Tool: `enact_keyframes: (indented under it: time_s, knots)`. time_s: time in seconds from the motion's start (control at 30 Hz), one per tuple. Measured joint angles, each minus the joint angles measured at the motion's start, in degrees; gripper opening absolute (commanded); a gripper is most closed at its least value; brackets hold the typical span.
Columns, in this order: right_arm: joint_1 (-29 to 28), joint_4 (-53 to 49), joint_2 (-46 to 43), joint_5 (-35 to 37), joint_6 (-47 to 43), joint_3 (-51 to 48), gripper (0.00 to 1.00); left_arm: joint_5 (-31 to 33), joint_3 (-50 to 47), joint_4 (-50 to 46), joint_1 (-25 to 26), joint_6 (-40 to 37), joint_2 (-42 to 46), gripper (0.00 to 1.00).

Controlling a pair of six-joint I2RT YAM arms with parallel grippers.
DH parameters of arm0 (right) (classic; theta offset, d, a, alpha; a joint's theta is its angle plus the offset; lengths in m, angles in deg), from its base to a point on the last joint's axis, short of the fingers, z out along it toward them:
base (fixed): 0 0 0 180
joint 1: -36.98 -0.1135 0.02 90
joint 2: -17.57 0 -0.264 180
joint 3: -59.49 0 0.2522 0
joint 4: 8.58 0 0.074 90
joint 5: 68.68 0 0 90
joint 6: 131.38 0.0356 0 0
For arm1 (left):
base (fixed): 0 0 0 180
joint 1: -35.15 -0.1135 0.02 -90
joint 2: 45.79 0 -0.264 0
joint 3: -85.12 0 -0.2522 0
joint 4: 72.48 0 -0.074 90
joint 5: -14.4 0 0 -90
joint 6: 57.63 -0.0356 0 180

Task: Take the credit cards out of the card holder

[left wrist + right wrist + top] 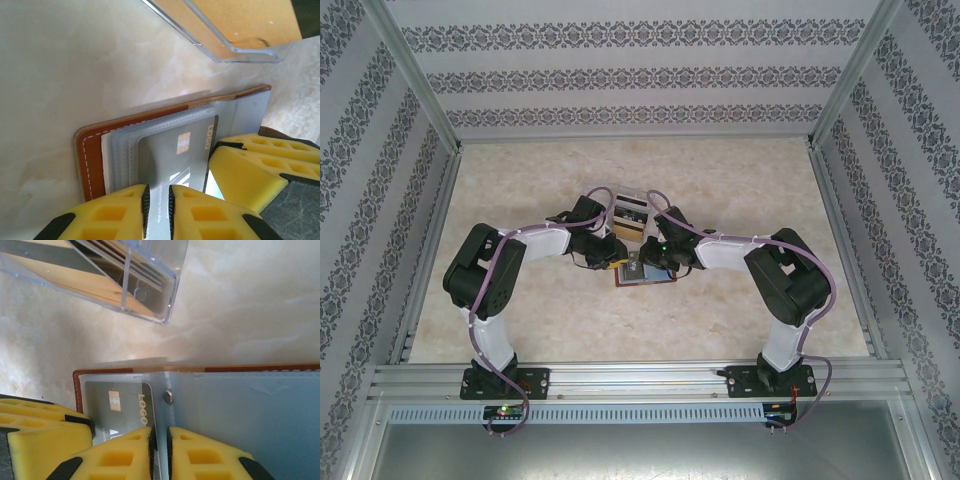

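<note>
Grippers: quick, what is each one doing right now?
Left gripper: slightly open over the card.
Right gripper: slightly open over the clear sleeve.

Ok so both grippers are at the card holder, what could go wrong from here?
1. The left gripper might grip the grey card only at its near edge, so it may slip off when pulling.
2. The right gripper might pin just the thin clear sleeve; if that slides, the brown card holder could drag along with the card.
3. Both grippers sit very close together, so they might bump as the card comes out.
</note>
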Motion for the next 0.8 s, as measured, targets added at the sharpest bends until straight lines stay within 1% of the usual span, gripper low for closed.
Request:
enact_keyframes:
  time_s: [0.13, 0.3, 0.53, 0.8]
  knots:
    - [0.0, 0.2, 0.0, 0.0, 0.0, 0.0, 0.18, 0.1, 0.0, 0.0, 0.0, -0.2, 0.0, 0.21]
    - [0.0, 1.7, 0.0, -1.4, 0.2, -0.2, 0.14, 0.1, 0.0, 0.0, 0.0, -0.2, 0.0, 0.22]
    - [0.8, 3.5, 0.2, -2.6, 0.4, -0.8, 0.13, -0.6, 0.4, 0.0, -0.1, -0.2, -0.6, 0.22]
    - [0.9, 3.6, 0.3, -2.9, 0.4, -0.9, 0.2, -1.1, 1.0, -0.2, -0.1, -0.2, -1.1, 0.23]
